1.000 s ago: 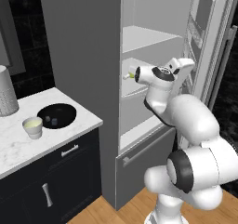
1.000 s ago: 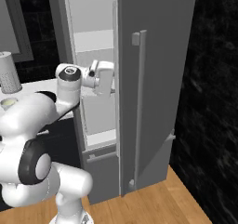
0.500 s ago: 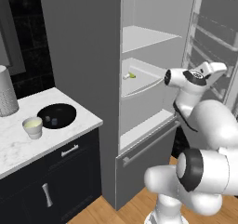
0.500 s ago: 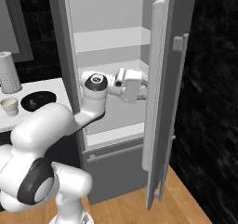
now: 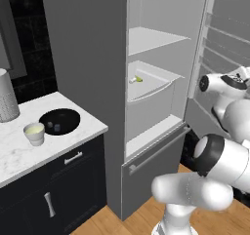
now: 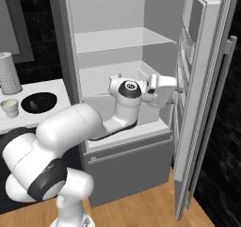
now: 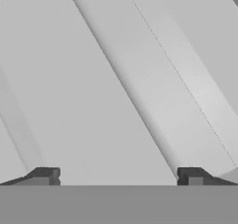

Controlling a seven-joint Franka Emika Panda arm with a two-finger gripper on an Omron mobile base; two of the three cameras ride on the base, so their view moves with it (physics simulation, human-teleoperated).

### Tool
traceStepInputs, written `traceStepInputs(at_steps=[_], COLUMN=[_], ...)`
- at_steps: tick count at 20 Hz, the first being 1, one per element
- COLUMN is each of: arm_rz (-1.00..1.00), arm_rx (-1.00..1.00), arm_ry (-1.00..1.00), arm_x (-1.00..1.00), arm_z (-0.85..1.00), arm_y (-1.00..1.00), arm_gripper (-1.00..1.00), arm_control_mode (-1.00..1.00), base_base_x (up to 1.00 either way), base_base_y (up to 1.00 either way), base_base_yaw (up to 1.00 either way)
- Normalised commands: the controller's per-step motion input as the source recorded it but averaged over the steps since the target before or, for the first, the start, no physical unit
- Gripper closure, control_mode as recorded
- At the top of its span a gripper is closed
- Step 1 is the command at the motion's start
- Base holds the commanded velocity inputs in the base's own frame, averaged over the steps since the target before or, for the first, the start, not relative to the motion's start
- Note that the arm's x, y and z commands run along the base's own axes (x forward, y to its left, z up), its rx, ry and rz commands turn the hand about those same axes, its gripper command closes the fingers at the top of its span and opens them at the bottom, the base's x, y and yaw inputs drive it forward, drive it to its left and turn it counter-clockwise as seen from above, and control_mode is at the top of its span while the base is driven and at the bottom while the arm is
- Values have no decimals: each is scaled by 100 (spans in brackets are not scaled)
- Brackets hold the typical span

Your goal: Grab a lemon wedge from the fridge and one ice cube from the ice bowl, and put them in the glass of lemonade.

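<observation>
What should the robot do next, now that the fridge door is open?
Probably swing the open, empty gripper away from the door and toward the lemon wedge on the middle shelf of the fridge; the wedge lies untouched there.

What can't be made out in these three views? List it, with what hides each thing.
- Ice in the ice bowl: left base view shows small pale specks, too small to count.
- Lemon wedge: tiny on the fridge shelf; its shape is unclear.
- Gripper: hand view cuts off all but the fingertips, set wide apart, facing pale grey surfaces.
</observation>
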Motion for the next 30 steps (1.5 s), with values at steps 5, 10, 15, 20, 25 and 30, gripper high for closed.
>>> traceStepInputs(at_steps=[5, 10, 15, 20, 25, 30], arm_rz=[5, 6, 7, 11, 10, 4], arm_rx=[0, 0, 0, 0, -2, -3], arm_ry=[-1, 0, 0, 0, 0, 0], arm_x=[3, -1, 24, 2, -24, -11], arm_z=[12, 13, 0, 17, 50, 49], arm_y=[-59, -30, -43, -24, -7, 0], arm_gripper=[-100, -100, -100, -100, -100, -100], arm_control_mode=[-100, -100, -100, -100, -100, -100], base_base_x=[0, 0, 0, 0, 0, 0], base_base_y=[0, 0, 0, 0, 0, 0], base_base_yaw=[0, 0, 0, 0, 0, 0])
